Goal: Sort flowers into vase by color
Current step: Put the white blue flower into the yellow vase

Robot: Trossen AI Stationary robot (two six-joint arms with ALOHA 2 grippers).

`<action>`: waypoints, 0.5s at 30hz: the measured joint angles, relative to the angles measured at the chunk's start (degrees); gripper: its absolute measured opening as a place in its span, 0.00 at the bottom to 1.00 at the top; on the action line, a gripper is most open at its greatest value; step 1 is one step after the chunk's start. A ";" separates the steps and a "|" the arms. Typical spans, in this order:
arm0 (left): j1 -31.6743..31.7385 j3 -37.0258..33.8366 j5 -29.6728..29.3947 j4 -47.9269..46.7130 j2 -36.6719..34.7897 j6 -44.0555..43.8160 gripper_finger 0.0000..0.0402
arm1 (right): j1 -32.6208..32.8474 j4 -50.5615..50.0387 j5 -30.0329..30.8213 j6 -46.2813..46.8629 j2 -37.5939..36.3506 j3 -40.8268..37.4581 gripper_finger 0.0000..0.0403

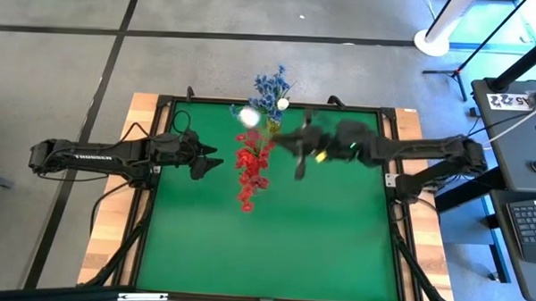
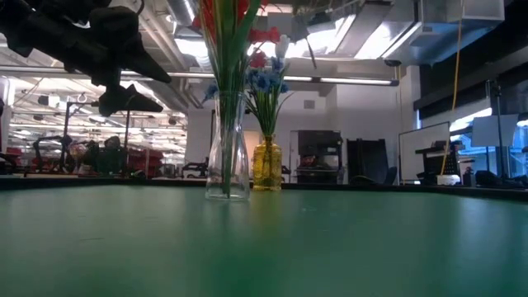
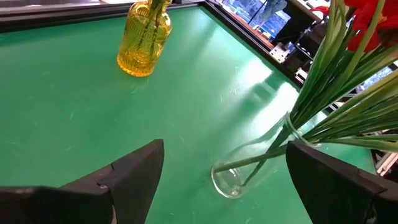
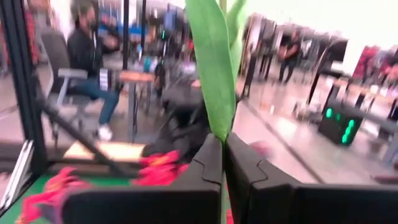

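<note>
the right tool [image 4: 222,165] is hanging above the green desk [image 1: 274,231], its fingers pinching the green leaf and stem of a flower [image 4: 214,74], just to the right of the clear vase [image 2: 227,157]. that vase is holding the red flowers [image 1: 251,168] on long green stems. behind it the yellow vase [image 2: 267,165] is carrying the blue sprigs [image 1: 270,88] and a white bud [image 1: 282,104]. the left tool [image 1: 212,163] is waiting with its fingers spread wide, holding nothing, near the clear vase on its left side.
</note>
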 joint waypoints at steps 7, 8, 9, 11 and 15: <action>-0.02 0.00 -1.01 -0.03 0.00 0.27 0.82 | -14.49 16.90 -11.97 0.17 -7.49 -10.63 0.00; 0.00 0.00 -1.05 0.06 0.00 0.29 0.82 | -16.41 20.13 -13.12 0.89 -7.54 -11.99 0.00; -0.02 0.00 -1.08 0.12 0.00 0.30 0.82 | -18.23 23.35 -13.97 2.09 -7.48 -13.26 0.00; 0.00 0.00 -1.31 0.74 0.00 0.32 0.82 | -21.62 28.24 -15.08 4.65 -6.85 -15.50 0.00; -0.02 0.00 -1.31 3.75 0.00 2.18 0.82 | -27.04 35.41 -15.28 8.11 -4.30 -18.89 0.00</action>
